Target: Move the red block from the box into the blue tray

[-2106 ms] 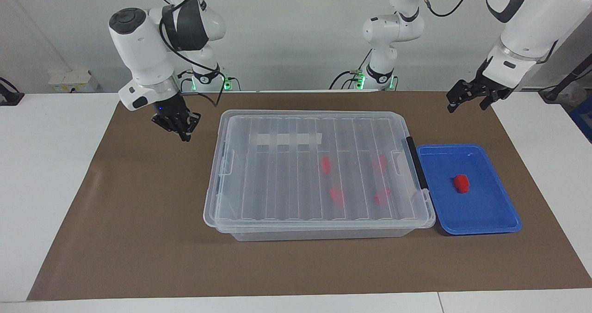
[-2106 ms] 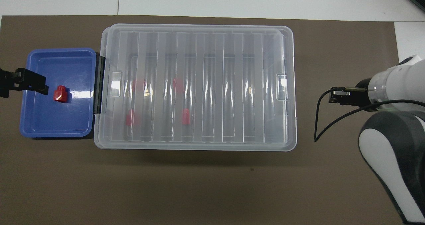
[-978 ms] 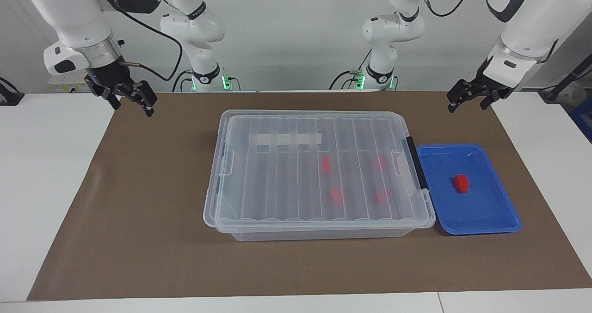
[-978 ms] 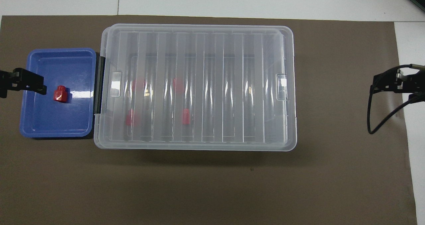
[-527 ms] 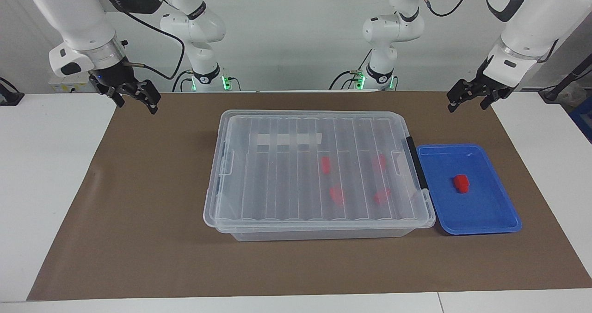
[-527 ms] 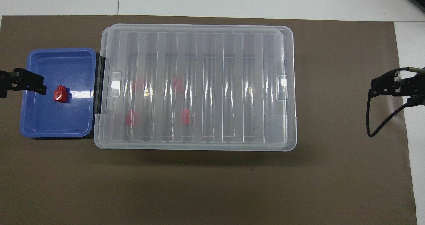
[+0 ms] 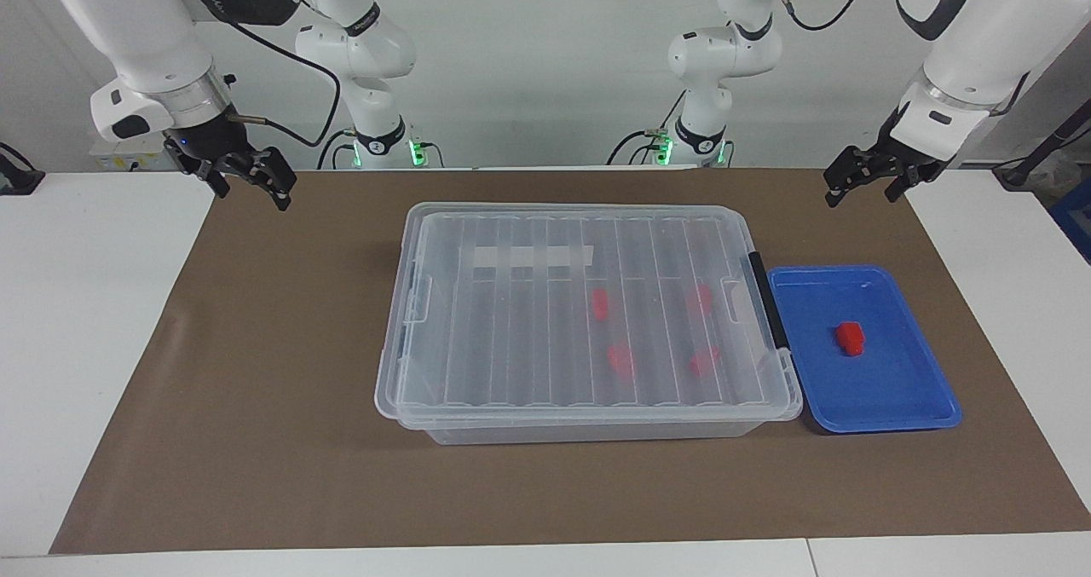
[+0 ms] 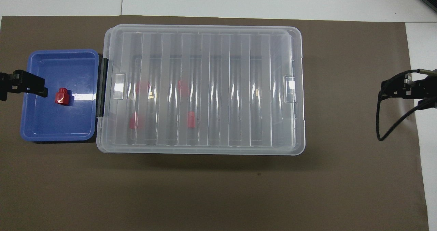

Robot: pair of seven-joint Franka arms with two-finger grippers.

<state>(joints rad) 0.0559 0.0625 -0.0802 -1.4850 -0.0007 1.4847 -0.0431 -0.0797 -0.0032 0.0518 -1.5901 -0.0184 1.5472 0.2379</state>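
Note:
The box, a large clear bin, sits mid-table with its ribbed lid on. Several red blocks show faintly through the lid, one of them a red block near the middle. Beside the box's black handle lies the blue tray, with one red block in it. My left gripper hangs open and empty, high over the tray's outer edge. My right gripper hangs open and empty over the mat's edge at the right arm's end.
A brown mat covers most of the white table. The box's black handle touches the tray's rim. A loose black cable droops from the right wrist.
The right gripper rose from beside the box and swung out to the mat's edge, then settled. The left arm, the box, the tray and the blocks have not moved.

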